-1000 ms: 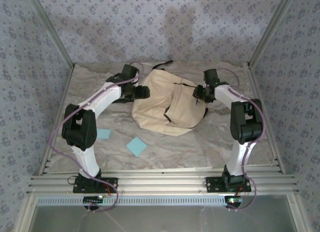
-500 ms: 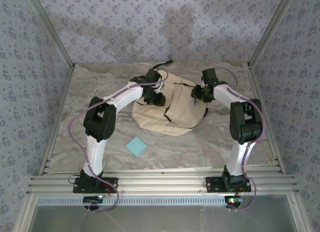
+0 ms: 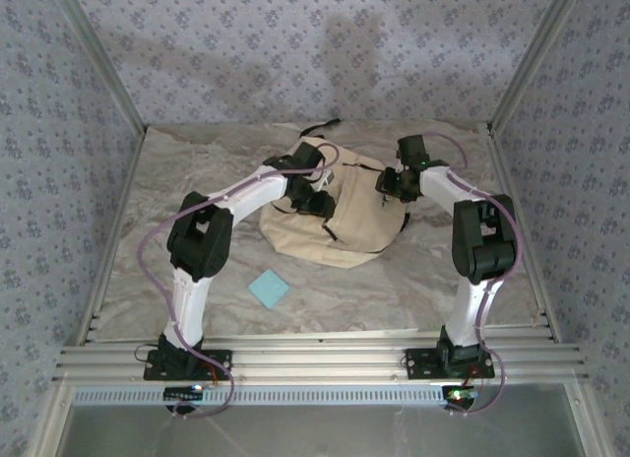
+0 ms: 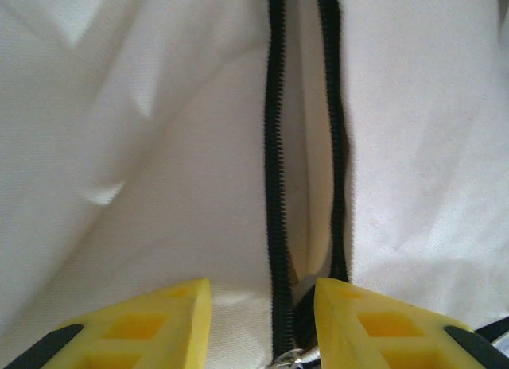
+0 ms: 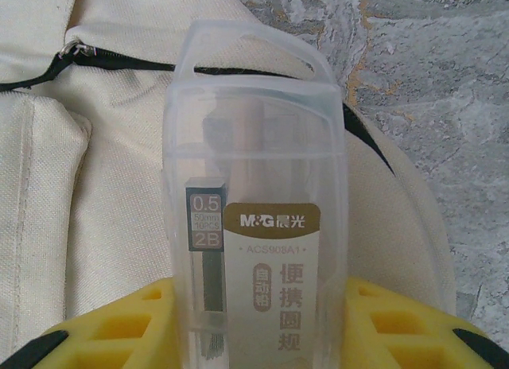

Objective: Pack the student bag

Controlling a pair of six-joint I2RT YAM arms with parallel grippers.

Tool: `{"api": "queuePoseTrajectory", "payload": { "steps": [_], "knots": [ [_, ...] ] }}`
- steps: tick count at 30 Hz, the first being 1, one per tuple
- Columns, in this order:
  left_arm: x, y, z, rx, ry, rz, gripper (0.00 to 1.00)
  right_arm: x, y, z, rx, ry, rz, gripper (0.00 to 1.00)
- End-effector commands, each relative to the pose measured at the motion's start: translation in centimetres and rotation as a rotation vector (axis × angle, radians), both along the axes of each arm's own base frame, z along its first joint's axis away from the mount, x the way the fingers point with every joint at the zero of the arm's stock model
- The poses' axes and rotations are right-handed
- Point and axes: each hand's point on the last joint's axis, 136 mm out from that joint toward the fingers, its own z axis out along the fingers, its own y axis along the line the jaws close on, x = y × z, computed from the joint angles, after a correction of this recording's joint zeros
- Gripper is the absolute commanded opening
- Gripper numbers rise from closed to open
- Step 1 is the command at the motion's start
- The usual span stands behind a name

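Observation:
The student bag (image 3: 349,221), beige with black zippers, lies flat in the middle of the table. My left gripper (image 3: 317,203) rests over its left part, open. In the left wrist view the yellow fingers (image 4: 159,321) straddle a black zipper (image 4: 276,186) that gapes slightly, and a metal zipper pull (image 4: 298,355) sits at the bottom edge between them. My right gripper (image 3: 394,183) hovers over the bag's right upper edge, shut on a clear plastic case (image 5: 254,226) with an M&G label and a 0.5 2B lead refill inside. Another zipper pull (image 5: 75,49) shows at the upper left.
A light blue pad (image 3: 268,288) lies on the marble-patterned tabletop (image 3: 177,181) in front of the bag. A black strap (image 3: 320,125) trails behind the bag. Patterned walls and metal posts enclose the table on three sides.
My left arm has swung right from beside the bag onto its zipper. A second blue pad seen near the left arm a second ago is gone from view. The right arm has barely moved.

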Motion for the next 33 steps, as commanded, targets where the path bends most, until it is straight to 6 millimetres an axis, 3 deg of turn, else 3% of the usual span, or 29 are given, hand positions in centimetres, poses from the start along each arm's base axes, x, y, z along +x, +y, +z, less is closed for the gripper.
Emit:
{"api": "queuePoseTrajectory", "payload": {
  "steps": [1, 10, 17, 21, 23, 25, 33],
  "knots": [
    [-0.5, -1.1, -0.3, -0.006, 0.009, -0.034, 0.41, -0.5, 0.6, -0.5, 0.004, 0.022, 0.029, 0.43],
    [1.1, 0.6, -3.2, 0.227, -0.064, -0.008, 0.44, -0.5, 0.8, -0.5, 0.010, 0.021, 0.034, 0.42],
    [1.6, -0.1, -3.6, 0.239, -0.066, -0.011, 0.39, -0.6, 0.6, -0.6, 0.007, 0.023, 0.029, 0.42],
    [1.0, -0.7, -3.1, 0.206, -0.039, -0.022, 0.11, -0.5, 0.5, -0.6, 0.005, 0.021, 0.029, 0.42],
    [0.9, -0.9, -1.9, 0.182, -0.045, -0.016, 0.00, -0.5, 0.4, -0.7, 0.002, 0.022, 0.026, 0.42],
    [1.1, -1.0, -0.1, 0.156, -0.069, -0.005, 0.00, -0.5, 0.2, -0.7, 0.000, 0.025, 0.021, 0.42],
    [2.3, -0.1, 10.5, -0.050, -0.304, 0.117, 0.00, -0.3, -0.1, -0.1, 0.011, 0.016, 0.005, 0.42]
  ]
}}
